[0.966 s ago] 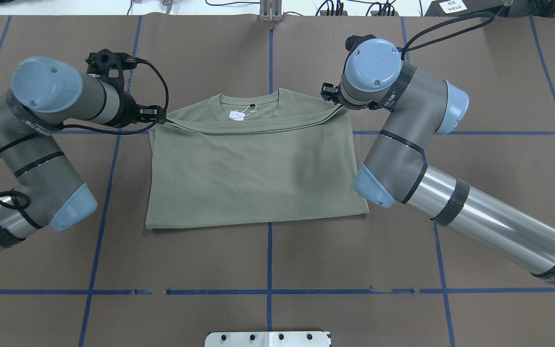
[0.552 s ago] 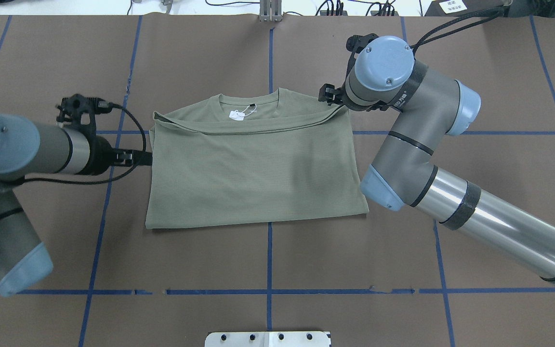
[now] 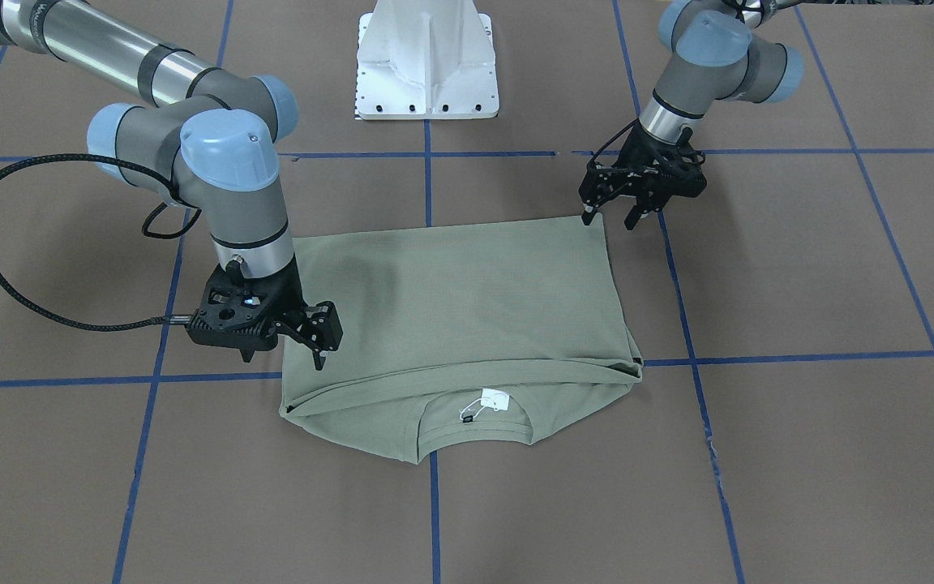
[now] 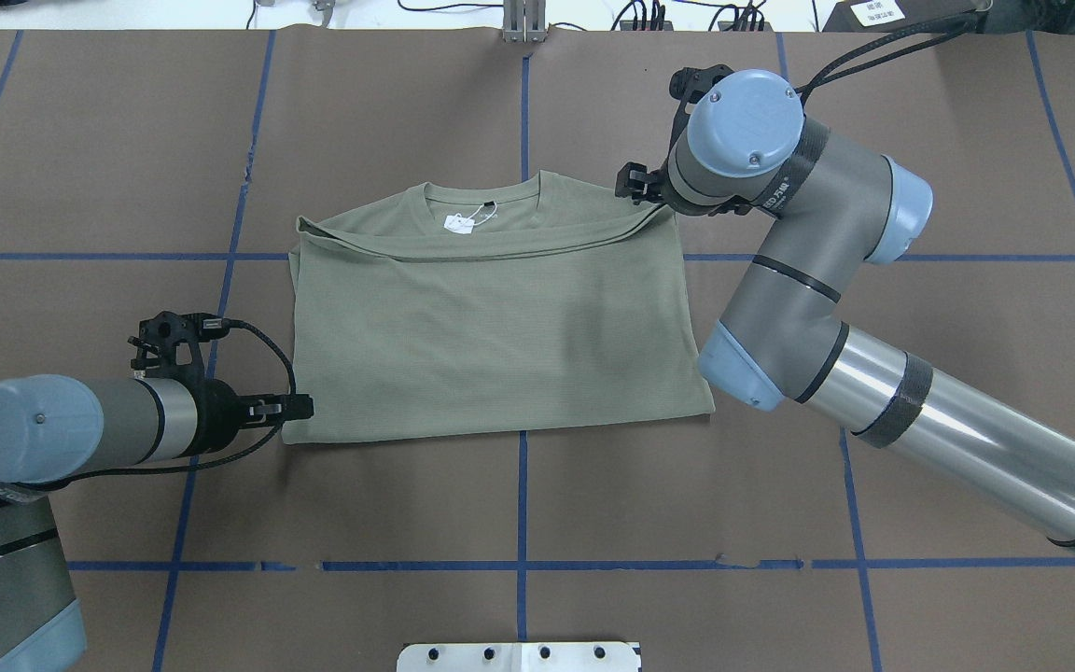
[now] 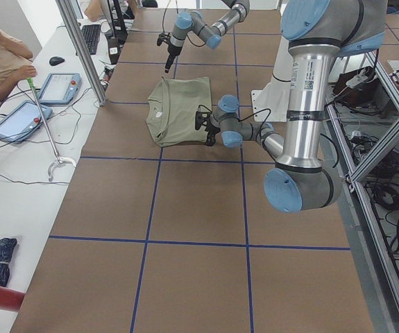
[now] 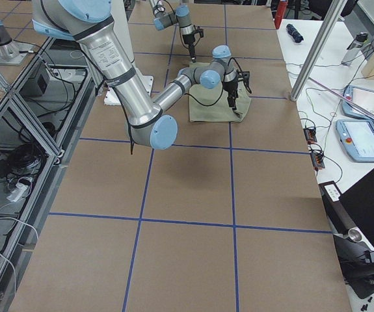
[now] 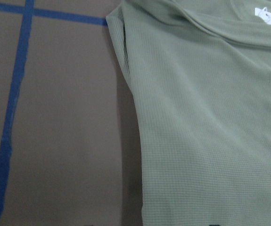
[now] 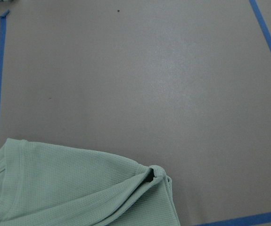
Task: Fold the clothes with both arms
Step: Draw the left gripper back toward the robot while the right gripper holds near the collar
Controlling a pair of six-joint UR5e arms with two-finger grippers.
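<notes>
Front-facing: the sage-green knit shirt (image 3: 467, 300) lies flat mid-table (image 3: 799, 454), folded to a rectangle with no sleeves showing. The top layer's edge stops just short of the round collar (image 3: 475, 434). We see the collar and white tag (image 3: 495, 400) pointing to the operators' edge. The left gripper (image 3: 610, 219) is at the shirt's robot-side corner, fingers spread. The right gripper (image 3: 319, 357) has a tip down on the top layer's edge at the collar end; its fingers are parted.

Overhead: the shirt (image 4: 491, 336) sits a bit toward the far edge. The left gripper (image 4: 302, 408) is at its near corner, the right gripper (image 4: 633, 182) at the opposite far corner.

Exterior left and exterior right: the shirt (image 5: 175, 114) (image 6: 213, 107) looks small, with both grippers at its corners.

Left wrist: we see the shirt's (image 7: 210, 132) side edge and fine waffle knit.

Right wrist: we see a layered corner of the shirt (image 8: 69, 188) with bare brown table beyond.
</notes>
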